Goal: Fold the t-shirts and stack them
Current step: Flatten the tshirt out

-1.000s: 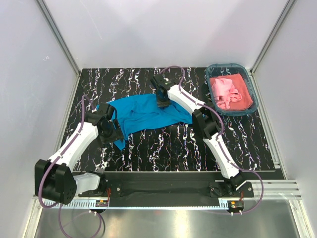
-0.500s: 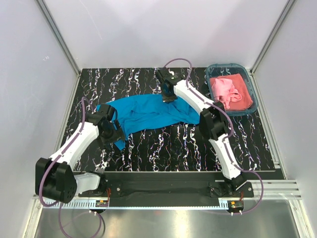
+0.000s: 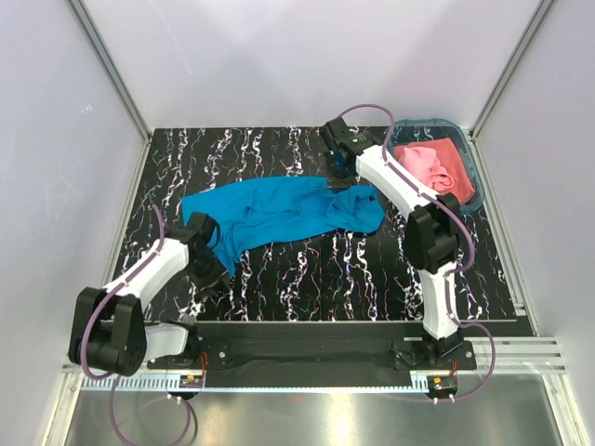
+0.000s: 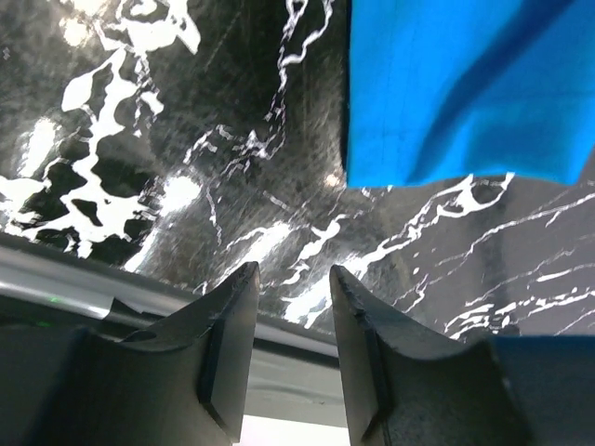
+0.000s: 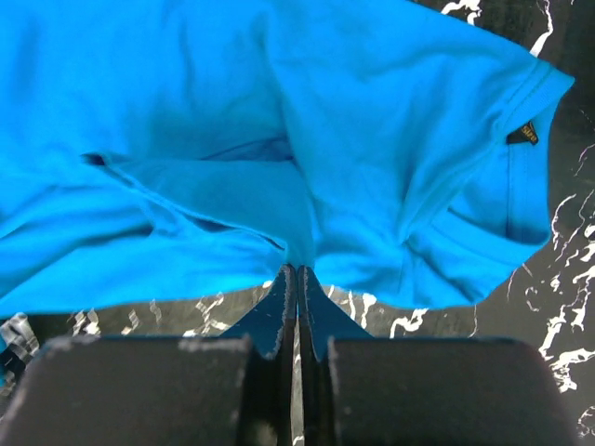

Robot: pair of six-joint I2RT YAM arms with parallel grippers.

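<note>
The turquoise-blue t-shirt (image 3: pixel 279 212) lies spread in a crumpled band across the middle of the black marbled table (image 3: pixel 325 274). My right gripper (image 3: pixel 340 173) is at the shirt's far edge; in the right wrist view it (image 5: pixel 297 269) is shut, pinching a fold of the blue cloth (image 5: pixel 279 111). My left gripper (image 3: pixel 212 270) is by the shirt's near-left corner. In the left wrist view it (image 4: pixel 290 274) is open and empty, with the shirt corner (image 4: pixel 446 93) a little ahead. The salmon pink t-shirt (image 3: pixel 429 167) lies bunched in the basket.
The teal plastic basket (image 3: pixel 472 190) stands at the far right corner of the table. Grey walls close in the table on three sides. A metal rail (image 3: pixel 325 339) with the arm bases runs along the near edge.
My right gripper has moved right and away, while the blue shirt's spread has stayed almost the same. My left gripper has drawn back toward the near edge and is off the shirt.
</note>
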